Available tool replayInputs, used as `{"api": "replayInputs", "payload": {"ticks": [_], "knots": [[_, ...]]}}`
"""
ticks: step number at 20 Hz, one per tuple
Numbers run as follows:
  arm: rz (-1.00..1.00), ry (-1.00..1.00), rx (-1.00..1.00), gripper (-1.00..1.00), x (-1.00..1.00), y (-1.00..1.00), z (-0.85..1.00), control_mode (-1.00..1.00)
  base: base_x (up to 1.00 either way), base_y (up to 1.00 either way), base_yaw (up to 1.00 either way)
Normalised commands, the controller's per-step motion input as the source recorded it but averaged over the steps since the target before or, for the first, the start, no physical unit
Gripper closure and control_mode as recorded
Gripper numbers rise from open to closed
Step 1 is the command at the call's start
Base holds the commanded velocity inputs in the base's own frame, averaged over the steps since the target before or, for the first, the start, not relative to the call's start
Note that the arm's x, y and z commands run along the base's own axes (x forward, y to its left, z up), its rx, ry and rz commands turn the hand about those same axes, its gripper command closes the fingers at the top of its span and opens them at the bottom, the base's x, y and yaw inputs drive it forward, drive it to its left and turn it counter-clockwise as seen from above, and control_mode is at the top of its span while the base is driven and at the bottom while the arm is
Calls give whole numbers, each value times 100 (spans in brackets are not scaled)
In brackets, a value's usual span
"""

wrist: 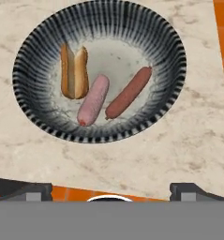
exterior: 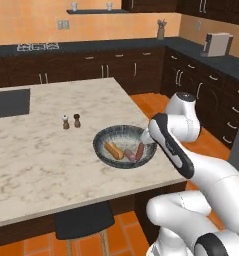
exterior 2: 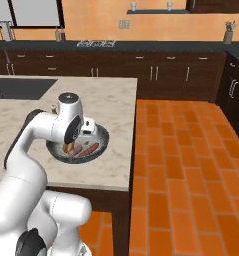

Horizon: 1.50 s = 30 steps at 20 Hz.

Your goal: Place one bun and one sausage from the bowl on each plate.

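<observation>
Hand view looks straight into bowl [wrist: 172,51] on marble counter [wrist: 179,150]: split bun [wrist: 74,71] at 9 o'clock, pink sausage [wrist: 93,100] centre, red sausage [wrist: 129,92] at 3 o'clock. Gripper [wrist: 109,190] spread wide, holding nothing. Left base view adds shakers [exterior: 71,121] at bowl's 10 o'clock. No legible writing

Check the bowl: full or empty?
Partly full. The bowl holds one split bun, a pale sausage and a red sausage.
</observation>
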Motion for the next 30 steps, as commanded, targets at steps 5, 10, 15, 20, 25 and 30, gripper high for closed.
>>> {"api": "replayInputs", "payload": {"ticks": [5, 10, 15, 20, 25, 30], "knots": [[-51, 25, 0, -100, 99, 22, -47, -100, 0, 0, 0], [-41, 23, -1, -100, 93, 7, -51, -100, 0, 0, 0], [-6, 16, -2, -100, 64, 3, -30, -100, 0, 0, 0], [0, 11, -13, -100, 39, -6, -73, -100, 0, 0, 0], [0, 7, -4, -100, 0, -22, -70, -100, 0, 0, 0], [0, 0, 0, 100, 5, -18, -54, -100, 0, 0, 0]]}}
